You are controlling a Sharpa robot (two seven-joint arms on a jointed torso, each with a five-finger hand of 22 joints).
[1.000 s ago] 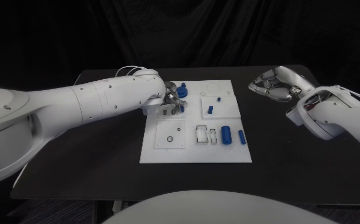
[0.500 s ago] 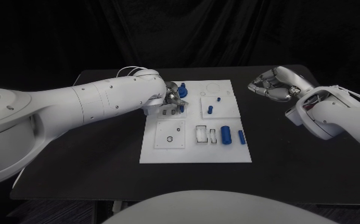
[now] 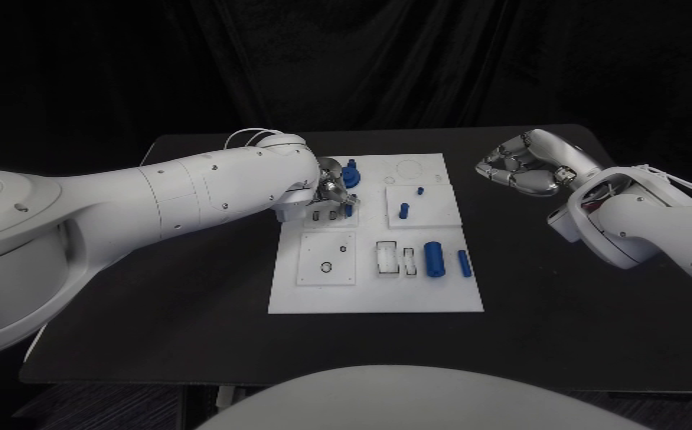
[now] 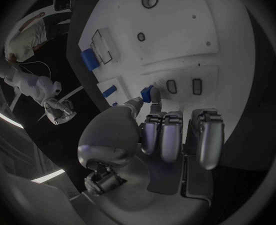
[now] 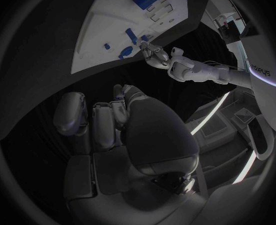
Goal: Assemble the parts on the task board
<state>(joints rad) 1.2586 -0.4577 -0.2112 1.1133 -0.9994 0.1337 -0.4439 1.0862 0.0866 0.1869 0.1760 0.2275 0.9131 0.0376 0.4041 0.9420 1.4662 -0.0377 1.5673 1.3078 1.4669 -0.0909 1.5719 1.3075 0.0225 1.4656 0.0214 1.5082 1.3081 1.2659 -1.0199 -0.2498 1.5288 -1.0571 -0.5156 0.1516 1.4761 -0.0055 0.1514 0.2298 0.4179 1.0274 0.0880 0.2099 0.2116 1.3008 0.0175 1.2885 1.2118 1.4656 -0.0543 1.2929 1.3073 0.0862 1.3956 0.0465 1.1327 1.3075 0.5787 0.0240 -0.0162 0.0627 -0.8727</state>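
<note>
- The black surface (image 3: pixel 173 310) was seen across the lower half of the head view, with the white task board (image 3: pixel 375 295) lying at its centre.
- On the board's near part, a large blue cylinder (image 3: pixel 436 259) and a slimmer blue peg (image 3: pixel 464 263) were laid side by side, right of centre.
- Farther up, a small blue part (image 3: pixel 404 211) was seen on a raised white square, with a tiny blue piece (image 3: pixel 420 190) beyond it.
- The left hand (image 3: pixel 335 186) was placed over the board's upper left area; a blue part (image 3: pixel 349 176) was pinched between thumb and finger, as shown in the left wrist view (image 4: pixel 148 93).
- The right hand (image 3: pixel 522 164) was held off the board at centre right, fingers curled in on nothing.
</note>
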